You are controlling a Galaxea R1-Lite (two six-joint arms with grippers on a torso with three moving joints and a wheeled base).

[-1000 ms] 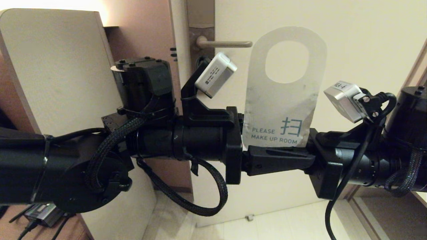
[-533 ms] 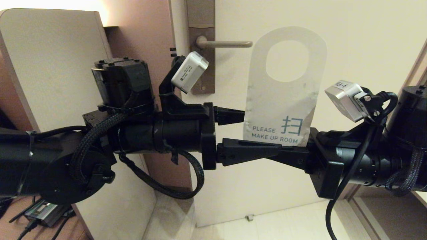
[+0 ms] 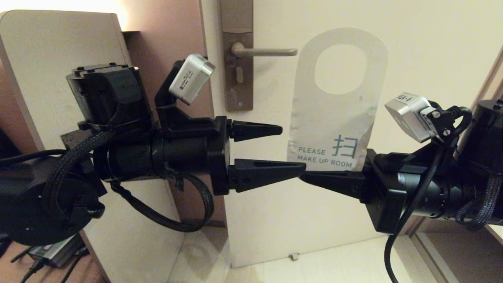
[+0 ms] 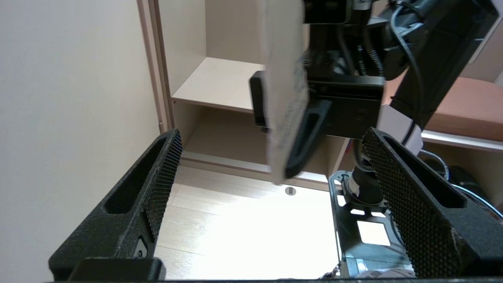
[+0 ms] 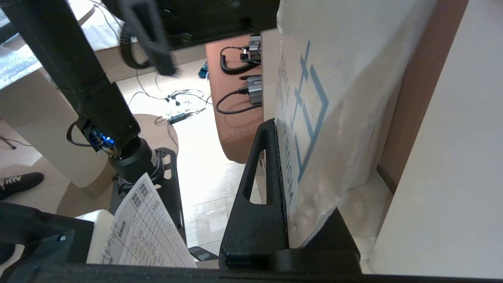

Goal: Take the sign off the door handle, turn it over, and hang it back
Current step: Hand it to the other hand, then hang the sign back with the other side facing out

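While the right gripper (image 3: 334,179) pinches the sign (image 3: 334,118) by its bottom edge, the card stands upright off the handle (image 3: 267,51).
Thin, light and bendy, it looks best held low, clear of the hole; the left gripper (image 3: 289,149) gapes empty beside it.

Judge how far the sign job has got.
Done: the sign is off the handle. In hand: the right pincer pinches its bottom edge, white face toward the head camera, and the left pincer stands open beside it. Left: hanging it back.
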